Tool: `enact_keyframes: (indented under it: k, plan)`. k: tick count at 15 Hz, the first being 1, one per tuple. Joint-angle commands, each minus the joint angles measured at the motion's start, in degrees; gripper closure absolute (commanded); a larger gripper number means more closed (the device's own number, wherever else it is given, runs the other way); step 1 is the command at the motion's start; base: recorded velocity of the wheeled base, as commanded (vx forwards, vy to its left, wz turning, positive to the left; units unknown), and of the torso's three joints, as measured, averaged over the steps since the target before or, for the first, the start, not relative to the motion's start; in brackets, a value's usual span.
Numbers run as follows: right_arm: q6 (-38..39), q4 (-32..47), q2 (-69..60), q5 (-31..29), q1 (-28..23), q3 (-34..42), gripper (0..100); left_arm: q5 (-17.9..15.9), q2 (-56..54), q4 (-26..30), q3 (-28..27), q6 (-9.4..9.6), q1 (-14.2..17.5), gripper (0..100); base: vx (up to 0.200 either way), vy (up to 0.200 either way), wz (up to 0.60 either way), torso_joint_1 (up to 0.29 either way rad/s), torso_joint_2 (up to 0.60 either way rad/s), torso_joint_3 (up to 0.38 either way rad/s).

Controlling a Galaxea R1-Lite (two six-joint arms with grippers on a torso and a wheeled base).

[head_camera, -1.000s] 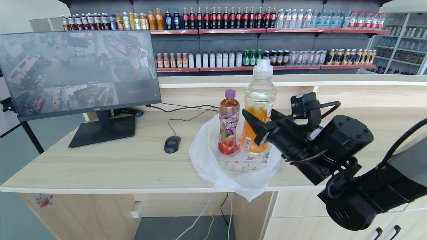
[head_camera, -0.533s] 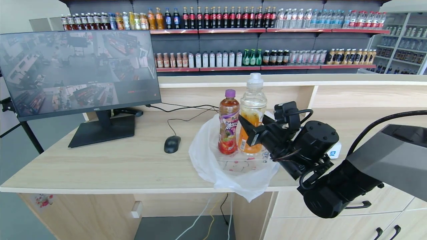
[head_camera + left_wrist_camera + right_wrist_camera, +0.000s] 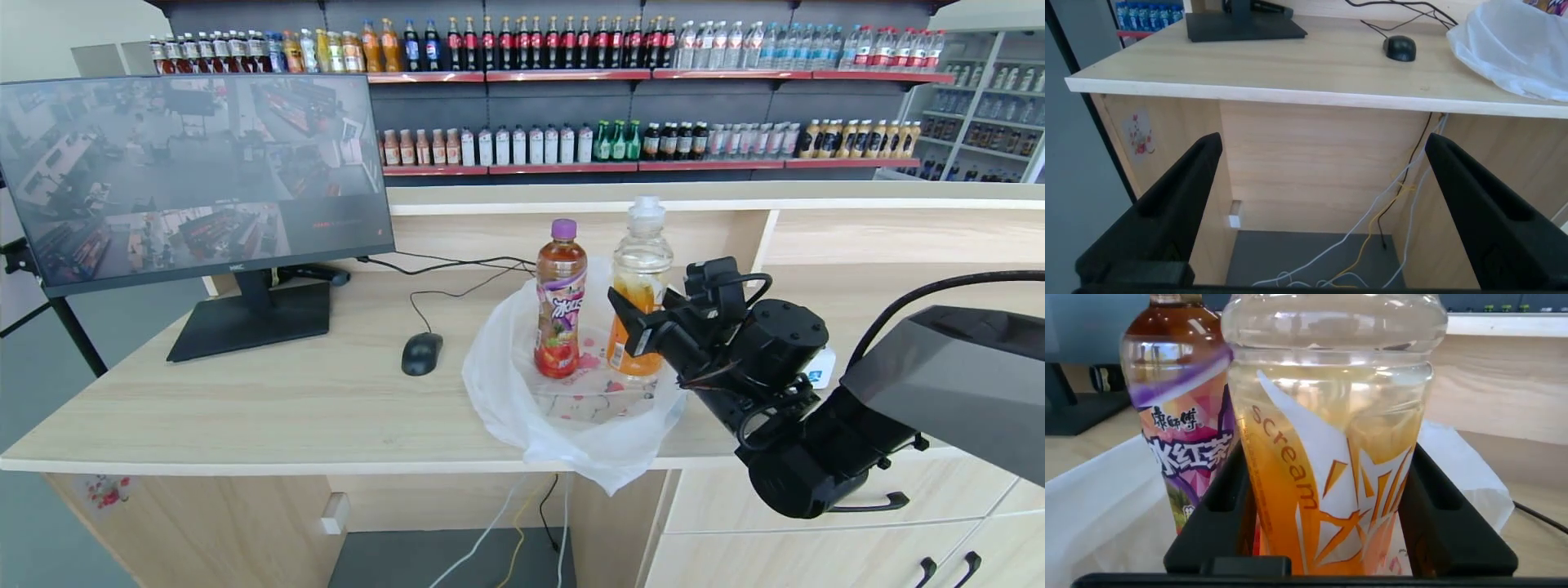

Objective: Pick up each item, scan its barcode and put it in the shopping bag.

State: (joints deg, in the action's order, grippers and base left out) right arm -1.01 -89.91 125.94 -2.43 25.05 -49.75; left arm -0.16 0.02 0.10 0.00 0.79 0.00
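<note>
The right arm [image 3: 784,367] is matte black, round-jointed, with looping cables [image 3: 922,296].

Right pincer [image 3: 639,325] clasps orange bottle [image 3: 642,265] within shopping bag [image 3: 498,385]

Right arm [image 3: 816,425] extended from the lower right of the head view toward centre, right gripper [image 3: 639,328] held roughly level, its fingers apparently closed against both sides of an orange bottle [image 3: 640,282], left gripper [image 3: 1323,144] seen with fingers spread wide.
</note>
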Motion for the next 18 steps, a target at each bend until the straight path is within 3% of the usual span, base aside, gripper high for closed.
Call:
enact_keyframes:
  k: [1,13,18]
  plan:
    - [0.0,-0.1,1.2,0.0,0.0,-0.9,100,0.0,0.0,0.0,0.0,0.00,0.0,0,0.000,0.000,0.00,0.000,0.00,0.000]
    - [0.8,-0.1,3.3,0.0,1.7,-1.0,100,0.0,0.0,0.0,0.0,0.00,0.0,0,0.000,0.000,0.00,0.000,0.00,0.000]
    - [0.8,-0.1,2.4,0.0,2.5,2.6,100,0.0,0.0,0.0,0.0,0.00,0.0,0,0.000,0.000,0.00,0.000,0.00,0.000]
